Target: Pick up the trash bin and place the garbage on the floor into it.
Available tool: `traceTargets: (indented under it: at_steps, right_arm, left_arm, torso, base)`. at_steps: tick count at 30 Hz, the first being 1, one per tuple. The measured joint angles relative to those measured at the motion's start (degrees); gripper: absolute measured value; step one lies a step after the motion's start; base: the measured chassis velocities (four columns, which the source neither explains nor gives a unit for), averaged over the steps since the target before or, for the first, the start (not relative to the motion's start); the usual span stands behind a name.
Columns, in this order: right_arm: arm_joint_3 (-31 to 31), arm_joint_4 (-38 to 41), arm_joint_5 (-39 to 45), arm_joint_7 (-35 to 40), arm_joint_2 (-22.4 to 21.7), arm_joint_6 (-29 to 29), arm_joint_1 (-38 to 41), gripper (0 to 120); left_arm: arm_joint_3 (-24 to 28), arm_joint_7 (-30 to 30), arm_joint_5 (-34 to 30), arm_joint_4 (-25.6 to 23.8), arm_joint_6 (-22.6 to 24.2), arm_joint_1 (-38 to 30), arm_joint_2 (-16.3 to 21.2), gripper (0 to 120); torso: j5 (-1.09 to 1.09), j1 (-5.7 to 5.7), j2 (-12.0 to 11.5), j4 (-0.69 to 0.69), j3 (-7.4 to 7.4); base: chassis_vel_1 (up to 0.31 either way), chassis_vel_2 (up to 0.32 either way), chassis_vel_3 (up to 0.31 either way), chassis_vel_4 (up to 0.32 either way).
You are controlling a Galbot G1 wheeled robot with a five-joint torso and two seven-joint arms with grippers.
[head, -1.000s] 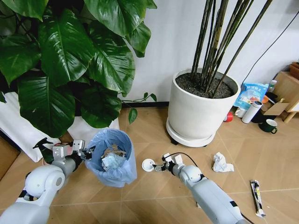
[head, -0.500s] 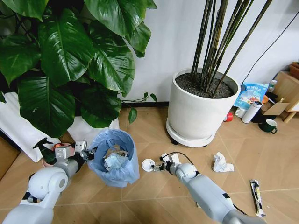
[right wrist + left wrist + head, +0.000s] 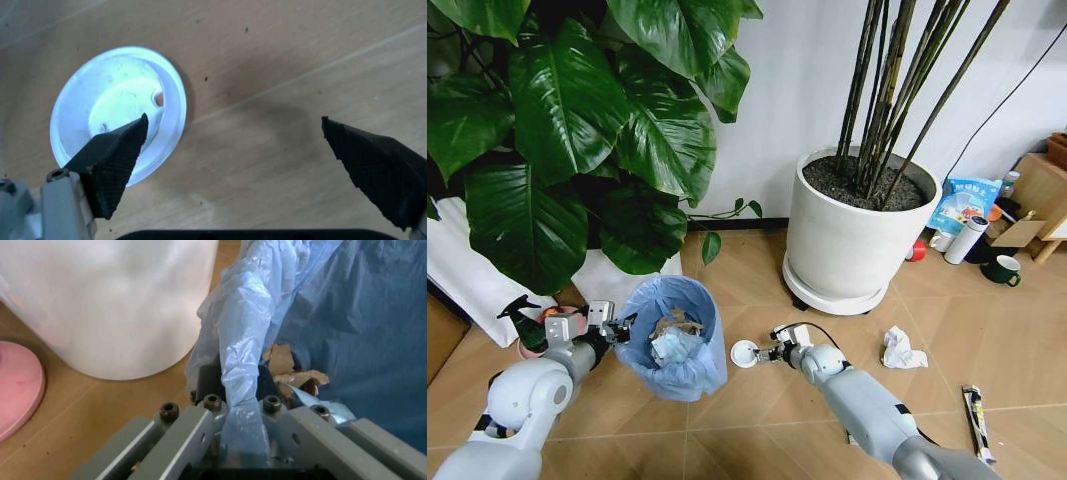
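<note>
The trash bin [image 3: 689, 372], lined with a crinkly light blue bag, stands on the floor [image 3: 757, 420] with paper wads inside. My left gripper [image 3: 617, 328] is shut on its left rim; in the left wrist view the fingers [image 3: 200, 422] pinch a fold of the blue bag [image 3: 333, 315]. A small white round lid [image 3: 744, 353] lies just right of the bin. My right gripper [image 3: 769, 355] hovers open low over the floor, one fingertip [image 3: 117, 155] overlapping the lid [image 3: 120, 95]. A crumpled white tissue [image 3: 899, 348] and a thin wrapper [image 3: 976, 410] lie farther right.
A large white plant pot [image 3: 857, 240] with dark stems stands behind the lid. A broad-leaved plant [image 3: 577, 130] overhangs the bin, its white pot [image 3: 100, 300] close to my left gripper. A pink dish [image 3: 17, 390] lies beside it. Cups, a mug [image 3: 1004, 270] and boxes crowd the far right.
The bin has shifted slightly to the right with my left gripper on it. My right gripper has edged down and closer to the white lid.
</note>
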Motion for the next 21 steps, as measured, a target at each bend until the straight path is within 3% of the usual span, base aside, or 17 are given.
traceTargets:
  at_steps: [5, 11, 15, 21]
  right_arm:
    - [0.0, -1.0, -0.3, 0.0, 0.4, 0.2, 0.2, 90]
    - [0.1, -2.0, -0.4, 0.1, 0.8, 0.8, 0.4, 64]
    - [0.1, -2.2, -0.4, 0.1, 0.8, 0.9, 0.4, 58]
    - [0.2, -2.2, -0.3, 0.1, 0.8, 1.2, 0.2, 34]
  left_arm:
    - [0.0, 0.0, 0.1, 0.0, 0.0, 0.0, -0.1, 0]
    - [0.2, 0.0, 0.1, 0.3, 0.0, -0.5, -0.2, 0]
    - [0.2, 0.0, 0.1, 0.4, 0.0, -0.6, -0.2, 0]
    - [0.2, 0.1, 0.1, 0.7, 0.0, -0.8, -0.2, 0]
  torso:
    - [0.00, 0.00, 0.0, 0.00, 0.00]
    - [-0.02, 0.00, 0.0, -0.01, -0.01]
    - [-0.02, 0.00, 0.0, -0.02, -0.01]
    - [0.00, 0.00, 0.0, 0.00, -0.01]
  base:
    - [0.000, 0.000, 0.000, 0.000]
    - [0.000, 0.000, 0.000, 0.000]
    - [0.000, 0.000, 0.000, 0.000]
    - [0.000, 0.000, 0.000, 0.000]
